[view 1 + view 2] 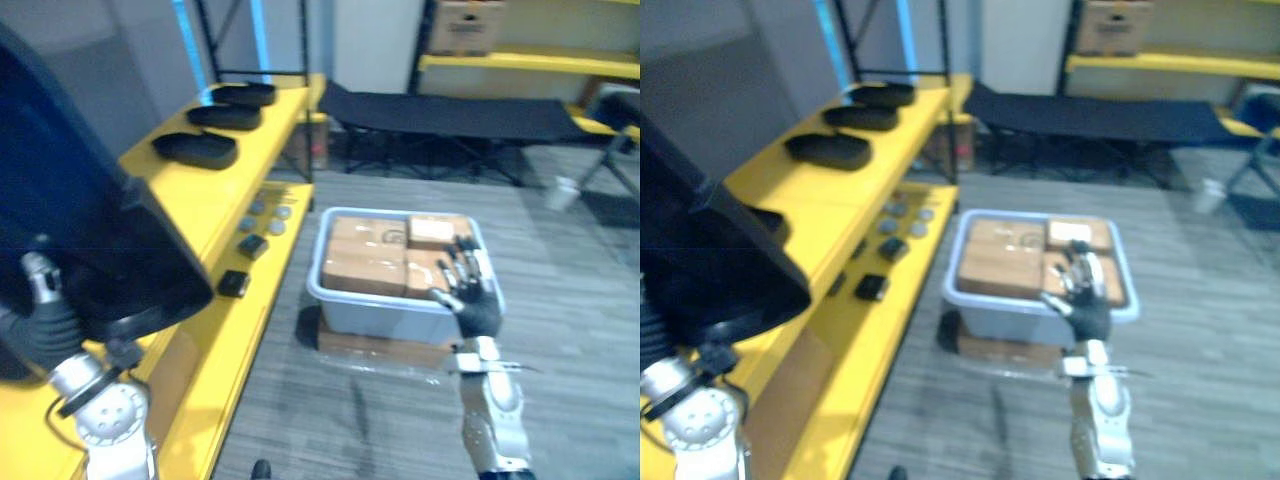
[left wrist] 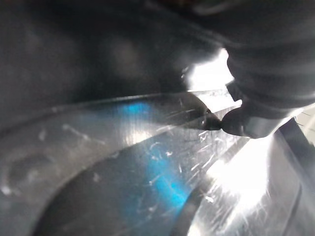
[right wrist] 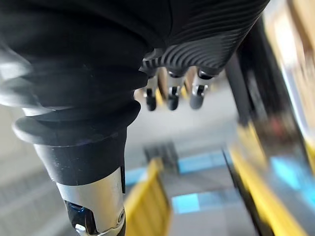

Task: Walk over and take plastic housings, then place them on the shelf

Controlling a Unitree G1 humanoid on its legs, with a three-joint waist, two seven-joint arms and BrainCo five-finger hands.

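Carried item: I see one large dark plastic housing (image 1: 90,230) up at my left hand (image 1: 42,318); I cannot tell the finger grip.
Yellow shelf (image 1: 205,205): at least four housings (image 1: 195,148) lie on top.
Right hand (image 1: 462,285): fingers straight, empty, over the bin (image 1: 400,322).
Remaining: placing the carried one, I judge.

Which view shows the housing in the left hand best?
Left eye view: the black plastic housing shows the most outline, held up beside the yellow shelf, left hand beneath. Right eye view crops it more. Left wrist view gives its scratched glossy surface from close.
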